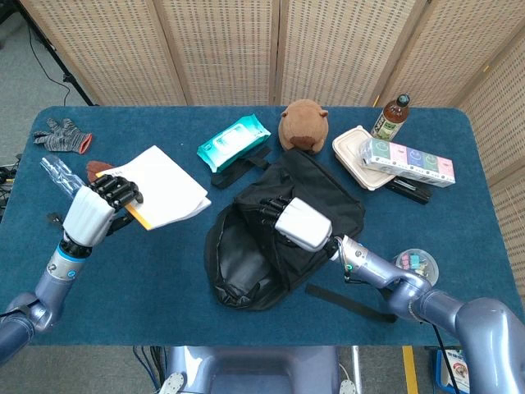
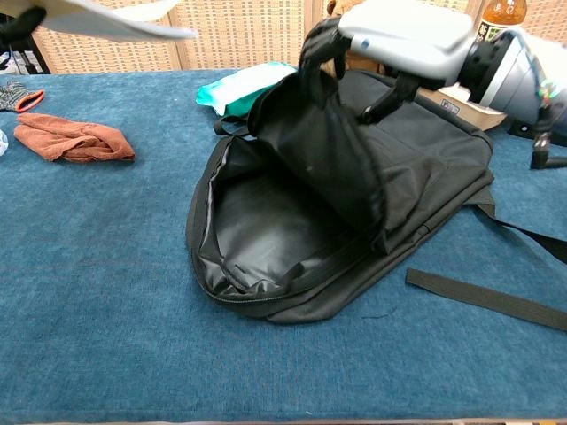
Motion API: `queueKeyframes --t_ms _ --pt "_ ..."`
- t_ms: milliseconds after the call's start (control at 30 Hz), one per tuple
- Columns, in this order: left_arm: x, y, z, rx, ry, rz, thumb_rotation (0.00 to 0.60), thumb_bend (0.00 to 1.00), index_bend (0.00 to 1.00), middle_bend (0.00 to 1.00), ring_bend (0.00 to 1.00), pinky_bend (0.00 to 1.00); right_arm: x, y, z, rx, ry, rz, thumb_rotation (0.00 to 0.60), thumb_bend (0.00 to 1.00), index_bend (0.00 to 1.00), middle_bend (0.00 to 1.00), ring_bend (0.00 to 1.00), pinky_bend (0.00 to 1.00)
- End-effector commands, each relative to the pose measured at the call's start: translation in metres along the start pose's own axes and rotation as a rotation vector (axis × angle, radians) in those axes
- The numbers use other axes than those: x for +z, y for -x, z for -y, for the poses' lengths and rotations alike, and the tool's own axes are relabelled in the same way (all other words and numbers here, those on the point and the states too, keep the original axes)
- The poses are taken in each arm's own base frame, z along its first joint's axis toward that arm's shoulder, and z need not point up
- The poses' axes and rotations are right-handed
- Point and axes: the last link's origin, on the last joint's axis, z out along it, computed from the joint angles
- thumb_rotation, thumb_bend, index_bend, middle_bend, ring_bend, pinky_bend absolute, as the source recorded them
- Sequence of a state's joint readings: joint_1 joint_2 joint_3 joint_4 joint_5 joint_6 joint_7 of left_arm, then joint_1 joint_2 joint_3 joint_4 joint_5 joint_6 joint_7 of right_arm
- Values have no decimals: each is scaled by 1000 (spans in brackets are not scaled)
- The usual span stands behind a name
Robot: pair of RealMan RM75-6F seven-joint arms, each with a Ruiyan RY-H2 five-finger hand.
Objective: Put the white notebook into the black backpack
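Notebook [image 1: 164, 187] gripped in left hand [image 1: 98, 209], left of backpack [image 1: 283, 238] flap-lifted by right hand [image 1: 297, 222].

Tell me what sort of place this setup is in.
Probably an indoor lab or test room: a blue-covered table of assorted props, woven folding screens behind it, and a cable trailing across the floor.

Even, bright, diffuse overhead light in both views; shadows soft and short, tucked close under objects on the bench [image 1: 164, 263]. No glare; head view sharp throughout. Chest view: the white notebook [image 2: 106, 22] at top edge slightly blurred, straight lines bow mildly near corners.
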State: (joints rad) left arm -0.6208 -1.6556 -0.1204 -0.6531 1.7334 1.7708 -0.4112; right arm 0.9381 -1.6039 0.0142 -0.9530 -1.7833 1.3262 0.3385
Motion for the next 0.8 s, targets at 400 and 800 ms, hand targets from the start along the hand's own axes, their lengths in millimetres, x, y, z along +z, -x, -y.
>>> queueKeyframes --t_ms 400,800 --pt "6 36 -65 -168 330 -21 600 572 816 622 515 602 -3 -19 -18 175 145 -17 600 612 626 412 268 441" --pt "22 58 -107 -207 486 -14 600 575 817 624 513 602 3 -27 -18 224 174 15 600 629 627 414 268 441"
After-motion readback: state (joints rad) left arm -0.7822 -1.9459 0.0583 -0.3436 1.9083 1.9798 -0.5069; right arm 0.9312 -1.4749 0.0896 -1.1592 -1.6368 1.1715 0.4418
